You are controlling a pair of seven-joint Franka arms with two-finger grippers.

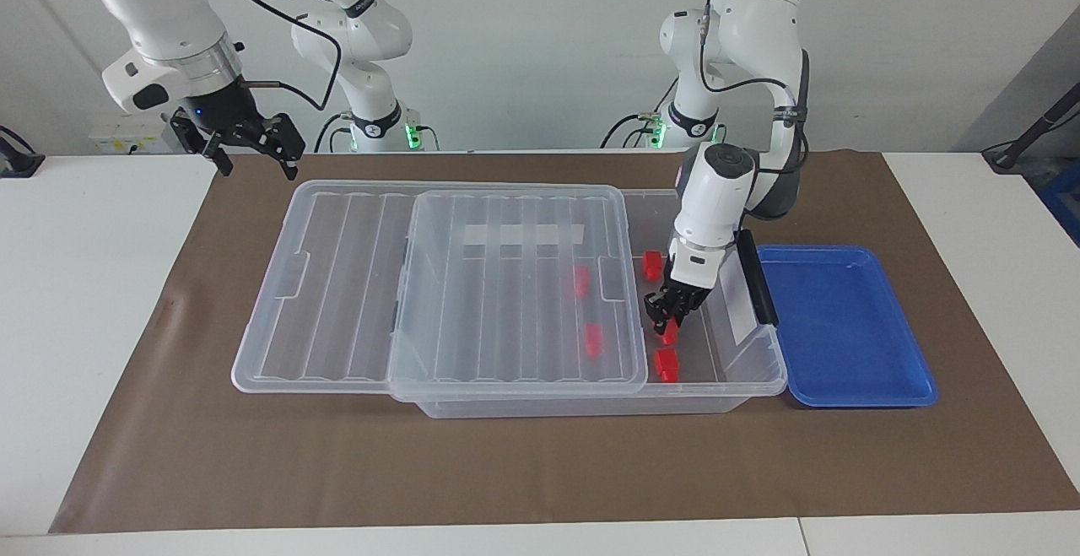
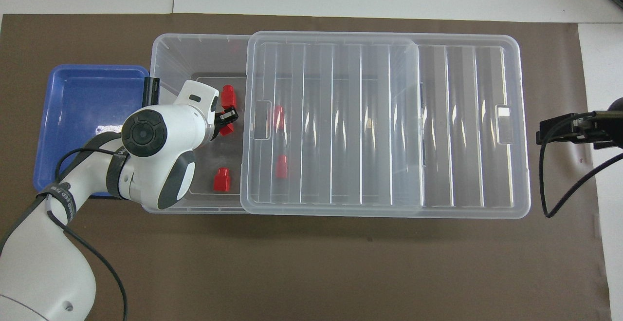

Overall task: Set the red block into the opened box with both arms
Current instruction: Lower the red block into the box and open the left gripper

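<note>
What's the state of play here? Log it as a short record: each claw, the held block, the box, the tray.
left claw: shut on the red block, low inside the open end of the box
right claw: open, waiting above the table at the right arm's end
lid: slid toward the right arm's end, leaving one end uncovered
other red blocks: four in the box, two of them under the lid
blue tray: beside the box, holds no blocks

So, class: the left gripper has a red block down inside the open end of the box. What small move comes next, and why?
Probably open the left gripper: it is shut on the red block, low inside the box beside other blocks. The right gripper waits, open.
</note>
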